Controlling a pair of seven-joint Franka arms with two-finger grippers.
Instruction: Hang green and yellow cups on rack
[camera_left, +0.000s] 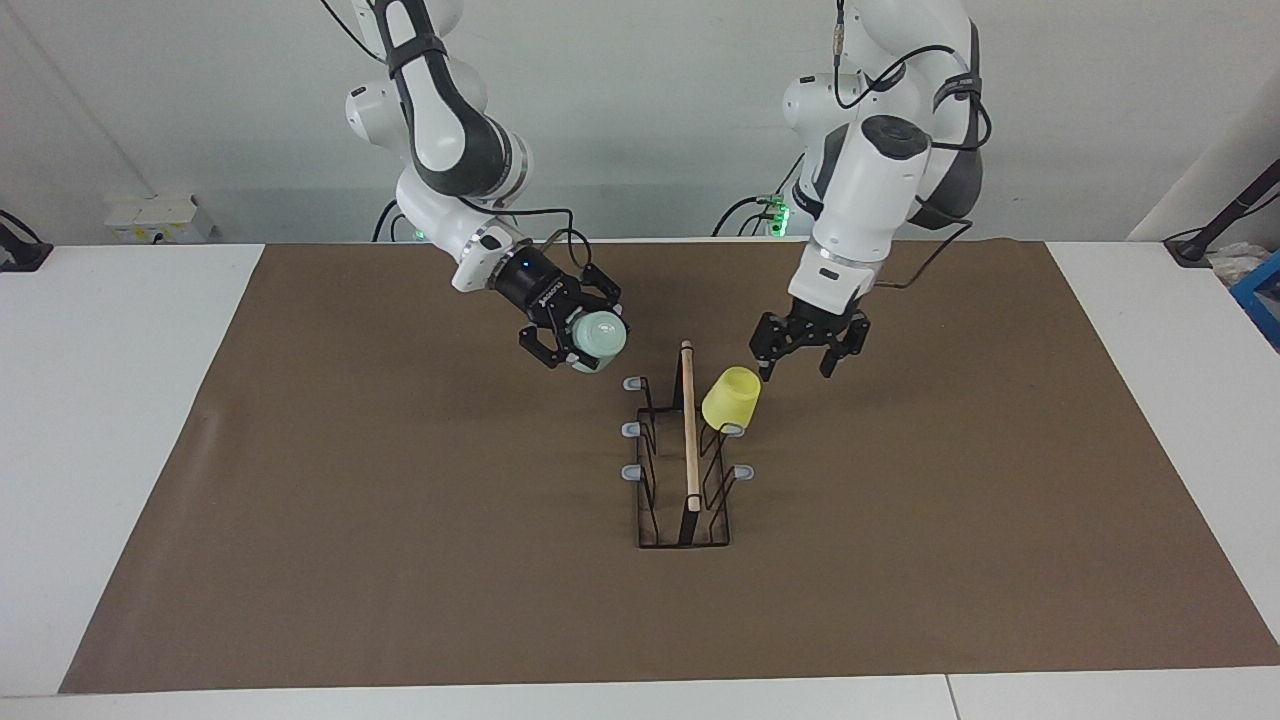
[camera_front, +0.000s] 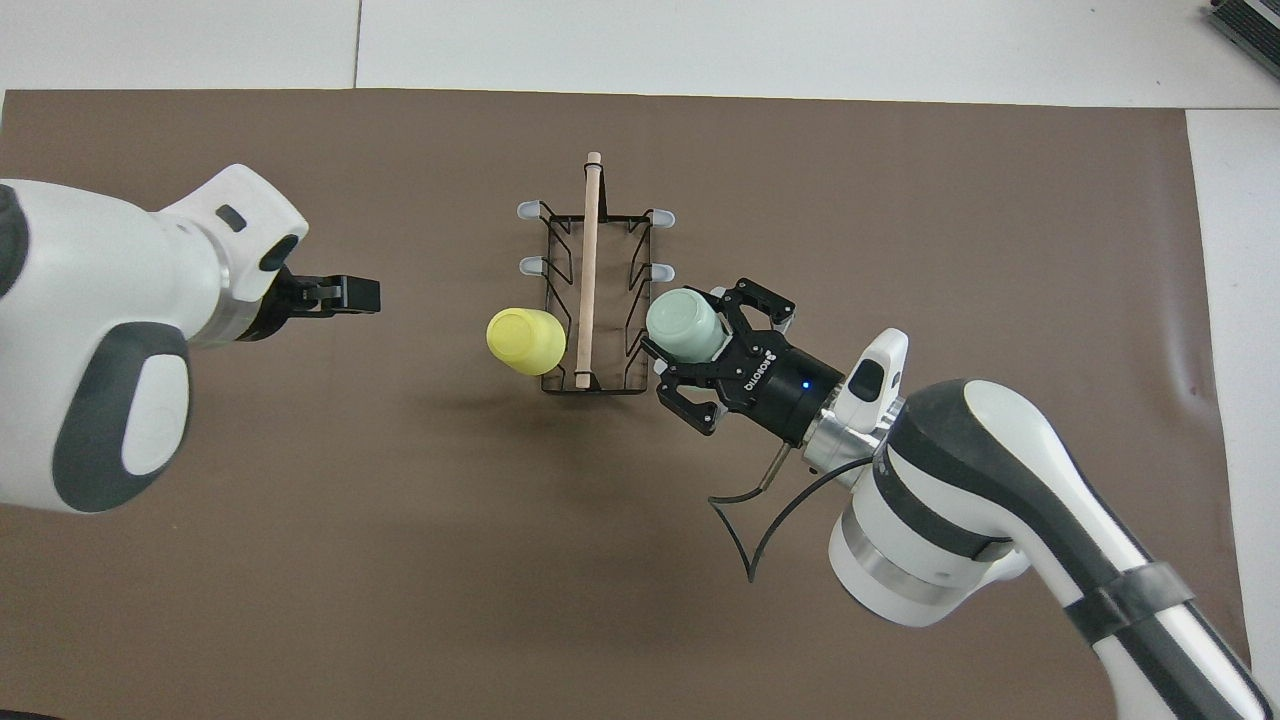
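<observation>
The black wire rack (camera_left: 688, 440) with a wooden bar on top stands mid-mat; it also shows in the overhead view (camera_front: 590, 270). The yellow cup (camera_left: 731, 397) hangs mouth down on the prong nearest the robots on the left arm's side, also seen from overhead (camera_front: 526, 339). My right gripper (camera_left: 585, 338) is shut on the pale green cup (camera_left: 600, 335) and holds it tilted in the air, just above and beside the nearest prong (camera_left: 632, 383) on the right arm's side. From overhead the green cup (camera_front: 683, 325) in the right gripper (camera_front: 692, 342) covers that prong. My left gripper (camera_left: 797, 366) (camera_front: 350, 293) is open and empty, raised beside the yellow cup.
A brown mat (camera_left: 400, 520) covers the white table (camera_left: 100, 400). Three grey-tipped prongs (camera_left: 630, 429) on the right arm's side and two (camera_left: 743, 470) on the left arm's side are bare. A blue box (camera_left: 1262, 295) sits at the table's edge.
</observation>
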